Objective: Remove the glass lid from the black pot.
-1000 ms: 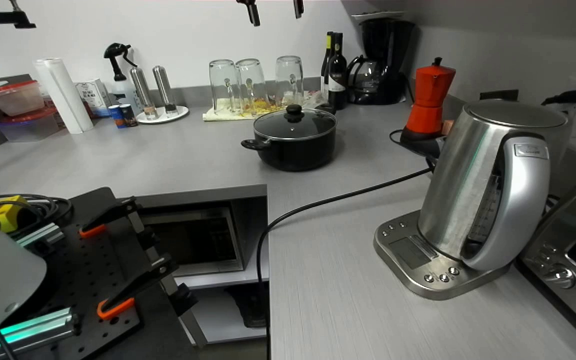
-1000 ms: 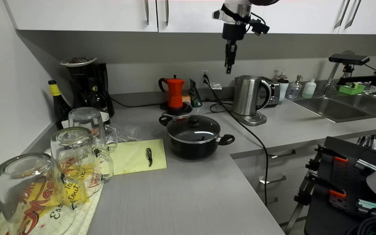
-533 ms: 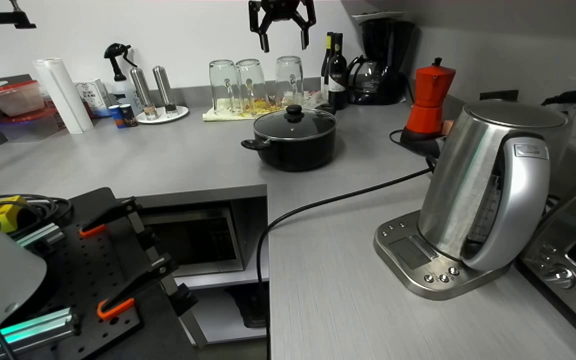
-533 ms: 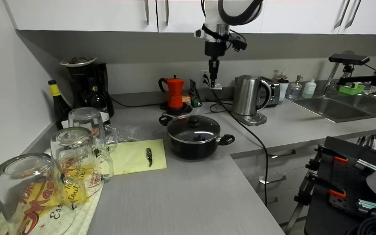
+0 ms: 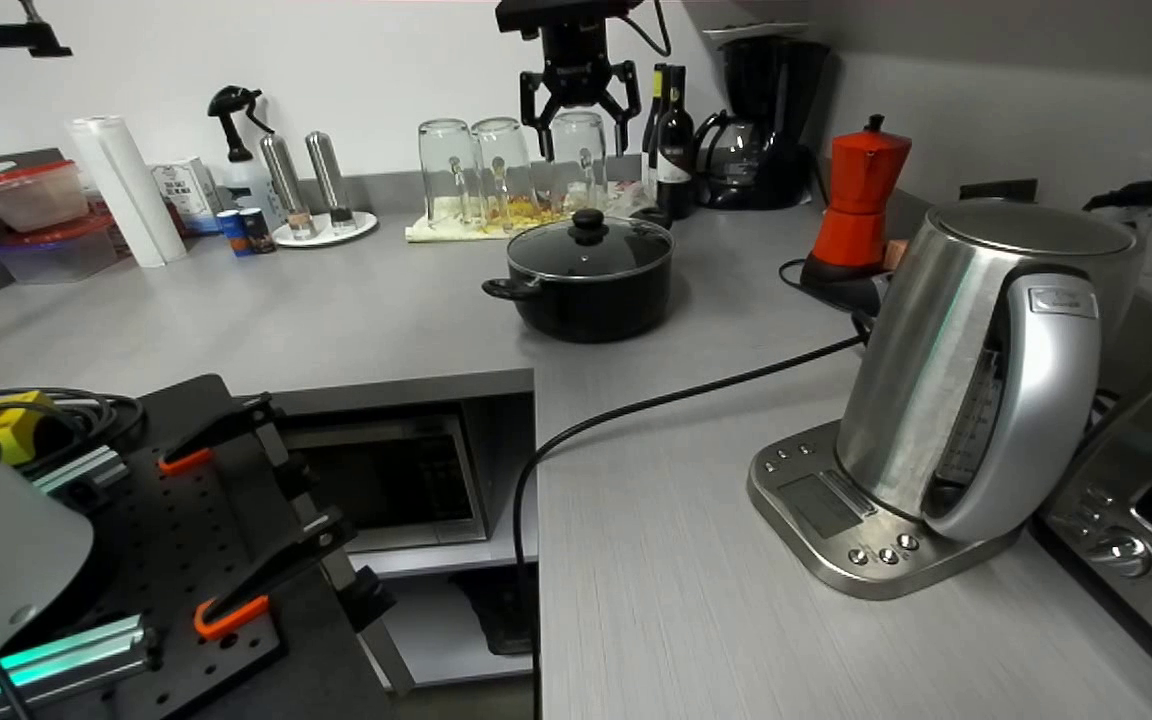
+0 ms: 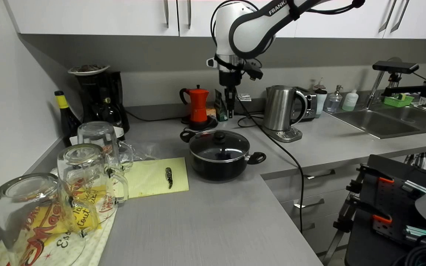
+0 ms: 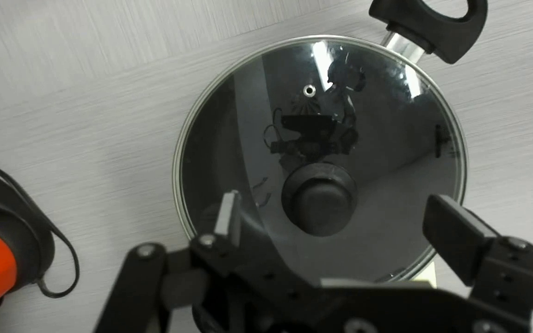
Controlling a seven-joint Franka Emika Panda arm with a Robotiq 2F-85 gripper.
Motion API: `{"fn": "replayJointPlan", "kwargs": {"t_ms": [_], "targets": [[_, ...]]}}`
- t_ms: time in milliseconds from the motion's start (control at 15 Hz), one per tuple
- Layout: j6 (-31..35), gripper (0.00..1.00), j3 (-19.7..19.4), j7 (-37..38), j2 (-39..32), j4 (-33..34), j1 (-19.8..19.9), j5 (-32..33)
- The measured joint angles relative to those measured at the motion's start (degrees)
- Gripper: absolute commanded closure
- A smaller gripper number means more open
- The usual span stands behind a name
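The black pot (image 5: 596,312) stands upright on the grey counter, and both exterior views show it, here also (image 6: 216,170). The glass lid (image 5: 548,252) lies flat on top of it, with a metal rim and a black centre knob (image 6: 219,137). In the wrist view the lid (image 7: 382,134) fills the middle, with its knob (image 7: 321,206) between the fingers. One pot handle (image 7: 449,39) shows at top right. My gripper (image 5: 584,148) is open and empty, pointing down, above the lid and apart from it. It also shows edge-on in an exterior view (image 6: 230,113) and in the wrist view (image 7: 333,215).
A red moka pot (image 6: 198,105) and steel kettle (image 5: 896,370) stand near the pot. Upturned glass mugs (image 6: 87,177) stand on a cloth beside it. A black cable (image 5: 656,395) crosses the counter. A coffee maker (image 5: 766,120) and bottles stand behind.
The gripper has come down steadily toward the lid. In an exterior view it has also moved left over the counter. The fingers stay open; the pot and lid have not moved.
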State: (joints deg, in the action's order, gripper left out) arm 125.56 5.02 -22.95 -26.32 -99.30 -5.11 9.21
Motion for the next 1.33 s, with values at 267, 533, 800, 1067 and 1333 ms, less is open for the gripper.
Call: {"fn": "replayJointPlan", "kwargs": {"t_ms": [267, 533, 800, 1067, 1333], "targets": [[0.1, 0.0, 0.4, -1.0, -4.7, 3.9, -0.1, 0.7], [0.1, 0.0, 1.1, -2.0, -8.7, 6.8, -0.1, 0.7], [0.1, 0.0, 2.0, -2.9, -11.6, 8.2, -0.2, 0.7], [0.0, 0.0, 2.1, -3.3, -13.2, 9.2, -0.2, 0.7], [0.0, 0.4, 2.1, -4.0, -13.7, 10.1, 0.2, 0.7]]}}
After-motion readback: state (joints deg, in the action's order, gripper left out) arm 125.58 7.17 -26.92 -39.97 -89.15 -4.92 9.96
